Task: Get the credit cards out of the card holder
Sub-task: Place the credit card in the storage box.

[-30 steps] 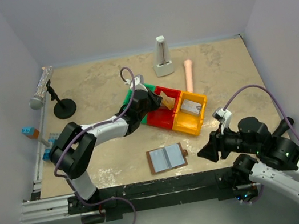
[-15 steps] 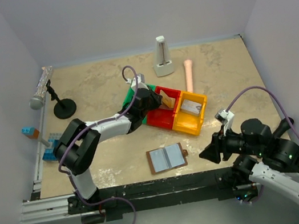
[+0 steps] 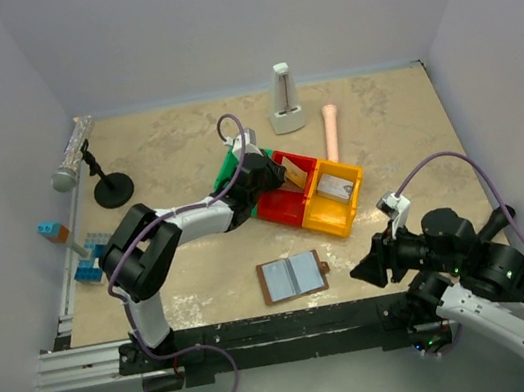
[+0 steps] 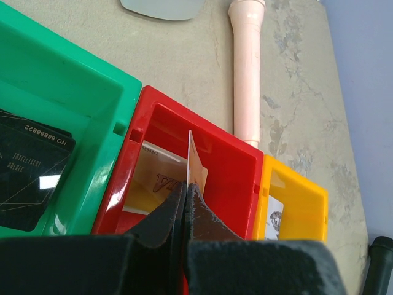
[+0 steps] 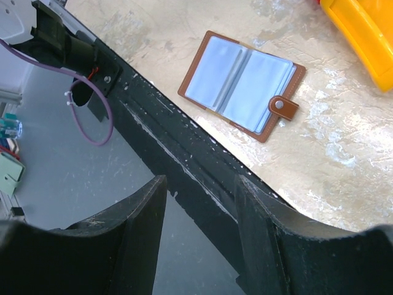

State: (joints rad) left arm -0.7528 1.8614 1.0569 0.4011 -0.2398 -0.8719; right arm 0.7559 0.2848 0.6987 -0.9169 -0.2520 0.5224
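Observation:
The card holder (image 3: 294,277) lies open on the table near the front edge, brown with pale grey-blue panels and a tab; it also shows in the right wrist view (image 5: 242,84). My left gripper (image 3: 275,175) is over the red bin (image 3: 294,190), shut on a thin tan credit card (image 4: 195,166) held on edge. Another tan card (image 4: 153,181) lies in the red bin (image 4: 236,178). A black card (image 4: 27,178) lies in the green bin (image 4: 73,92), a white card (image 4: 274,224) in the yellow bin (image 4: 295,209). My right gripper (image 3: 368,269) is open and empty beside the table's front edge (image 5: 199,181).
A pale pink tube (image 3: 331,131) lies behind the bins, also in the left wrist view (image 4: 247,67). A white stand (image 3: 284,101) is at the back. A microphone on a black stand (image 3: 83,161) and blue blocks (image 3: 74,251) are at the left.
My left gripper has edged slightly further back over the red bin with the card. My right gripper has hardly moved.

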